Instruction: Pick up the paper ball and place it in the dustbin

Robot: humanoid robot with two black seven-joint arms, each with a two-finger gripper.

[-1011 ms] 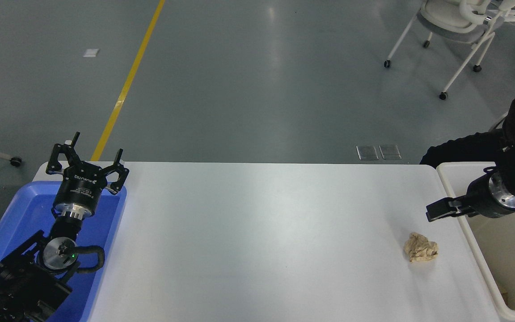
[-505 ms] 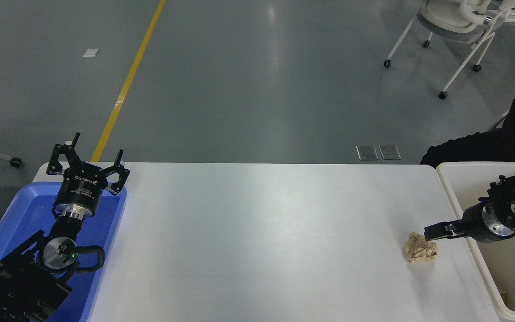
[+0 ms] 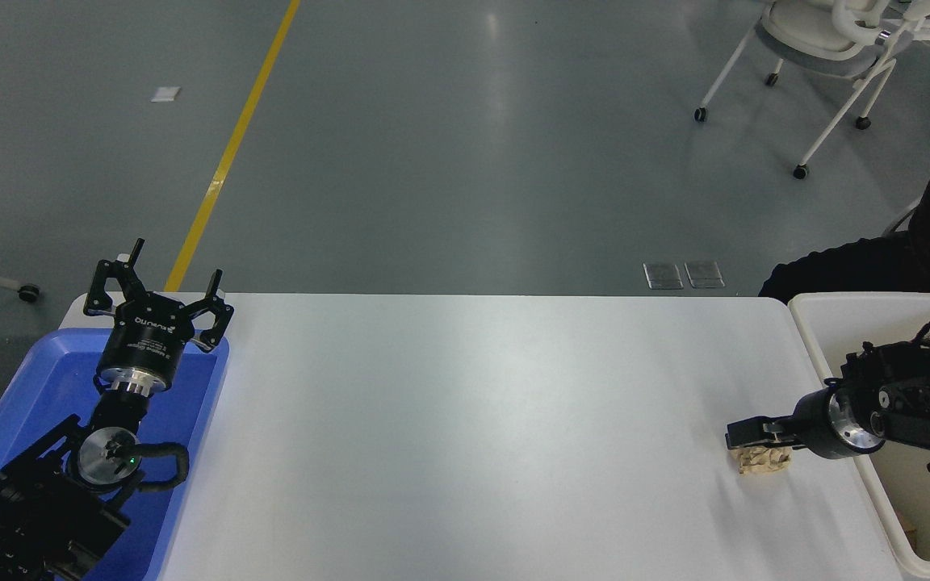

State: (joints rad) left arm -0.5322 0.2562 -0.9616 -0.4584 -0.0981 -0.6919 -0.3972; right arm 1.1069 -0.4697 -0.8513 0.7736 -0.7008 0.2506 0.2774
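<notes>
One white desk [image 3: 465, 420] carries everything. At its right edge the off-white dustbin [image 3: 816, 323] is set, and at its left a blue tray [image 3: 190, 452], over which the left pincer [image 3: 157, 303] is parked, fingers spread. The right pincer [image 3: 743, 436] is laid across the top of the paper ball [image 3: 764, 462], near the dustbin; whether it is clenched cannot be told.

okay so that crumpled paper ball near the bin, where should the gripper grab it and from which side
Grip the paper ball across its middle, coming from above. It is a low, creased lump lying on the white table, so no side offers a handle. The right gripper is already over it, reaching in from the dustbin side.
</notes>
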